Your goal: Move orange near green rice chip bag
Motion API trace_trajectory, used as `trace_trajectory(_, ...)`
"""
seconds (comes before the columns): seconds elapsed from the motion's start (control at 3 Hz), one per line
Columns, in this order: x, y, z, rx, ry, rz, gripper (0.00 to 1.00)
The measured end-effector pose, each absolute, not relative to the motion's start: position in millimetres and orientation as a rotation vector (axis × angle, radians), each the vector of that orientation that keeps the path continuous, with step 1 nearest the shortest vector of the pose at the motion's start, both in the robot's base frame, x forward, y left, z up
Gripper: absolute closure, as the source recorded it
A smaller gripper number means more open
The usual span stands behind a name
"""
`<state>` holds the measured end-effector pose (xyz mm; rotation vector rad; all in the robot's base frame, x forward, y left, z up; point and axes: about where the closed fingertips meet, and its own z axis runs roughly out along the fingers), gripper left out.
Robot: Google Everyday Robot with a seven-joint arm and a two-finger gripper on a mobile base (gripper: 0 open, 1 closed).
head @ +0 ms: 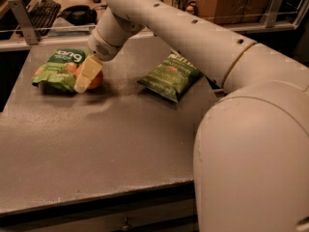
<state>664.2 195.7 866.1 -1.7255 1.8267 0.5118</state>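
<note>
Clearly the gripper point(84, 82) is down at the far left of the table point(106, 149), with its pale fingers point(89, 70) open around the orange point(98, 81). The near finger covers much of the fruit, so only a bright sliver shows on its right side (the far finger is hidden behind it). The orange sits low at the tabletop, just beside the right edge of the green rice chip bag point(59, 67); whether the two touch I cannot tell. That bag lies flat, its white lettering turned toward the back of the table.

Reaching in from the right, the arm point(193, 30) crosses above the table, and its big cream shoulder fills the lower right of the view. An olive bag point(170, 76) lies flat near the middle of the table, partly under the arm and well apart from the orange. Beyond the far edge, a keyboard point(41, 9) rests on a desk at the upper left.
</note>
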Motion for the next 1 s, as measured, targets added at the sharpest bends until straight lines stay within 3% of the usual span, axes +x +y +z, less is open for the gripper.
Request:
trace_trajectory(0.33,661.4,176.1,872.2,-1.695,1.81,0.53,0.0)
trace_trajectory(1.0,631.6,66.5,898.1,-1.543,1.731,0.61,0.0)
